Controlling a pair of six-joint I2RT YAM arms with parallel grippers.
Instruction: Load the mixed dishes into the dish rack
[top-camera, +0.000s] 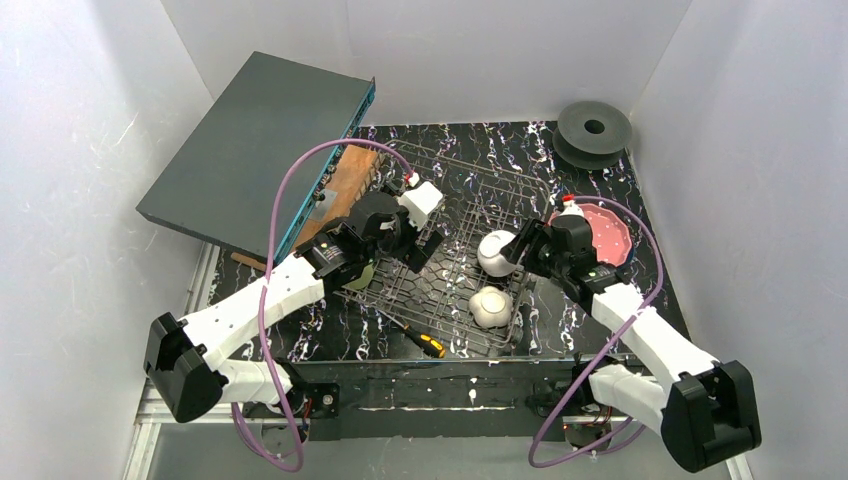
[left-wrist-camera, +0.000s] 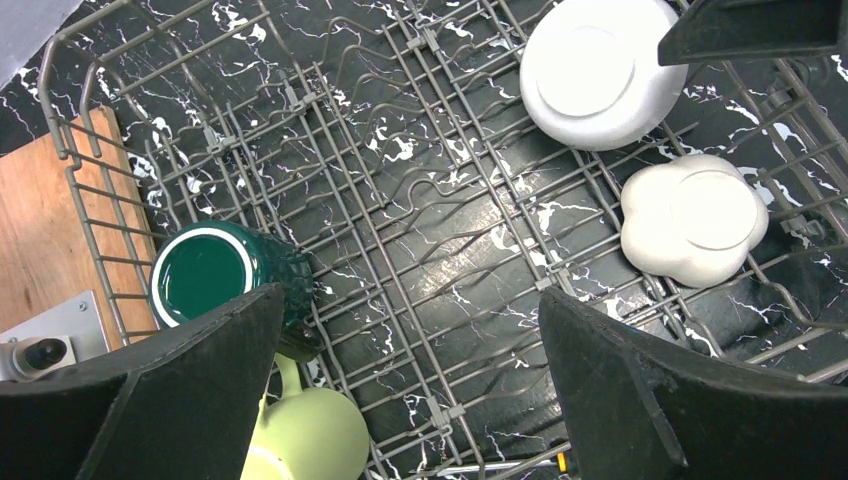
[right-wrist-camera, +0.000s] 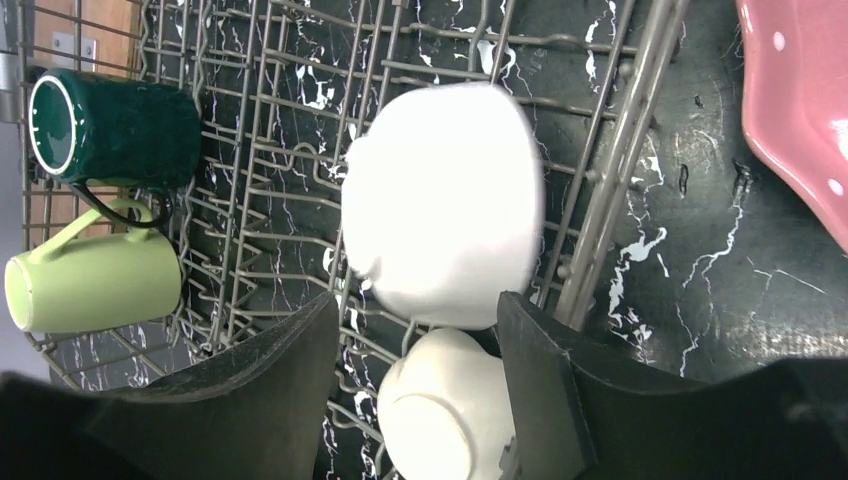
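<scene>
The dish rack (top-camera: 445, 290) holds four dishes. A dark green mug (right-wrist-camera: 110, 125) and a pale yellow-green mug (right-wrist-camera: 90, 280) lie on their sides at its left end. The white bowl (right-wrist-camera: 445, 205) sits upside down at the right end, with the small white cup (right-wrist-camera: 445, 410) upside down just nearer. My right gripper (right-wrist-camera: 415, 320) is open, its fingertips at the bowl's right side, gripping nothing. My left gripper (left-wrist-camera: 410, 330) hangs wide open over the rack's floor (left-wrist-camera: 400, 200) beside the green mug (left-wrist-camera: 215, 275). The pink speckled plate (top-camera: 607, 232) lies on the table right of the rack.
A yellow-black screwdriver (top-camera: 420, 338) lies by the rack's near edge. A wooden board (top-camera: 345, 185) and a big grey flat box (top-camera: 260, 150) lean at the back left. A black spool disc (top-camera: 594, 132) sits in the back right corner.
</scene>
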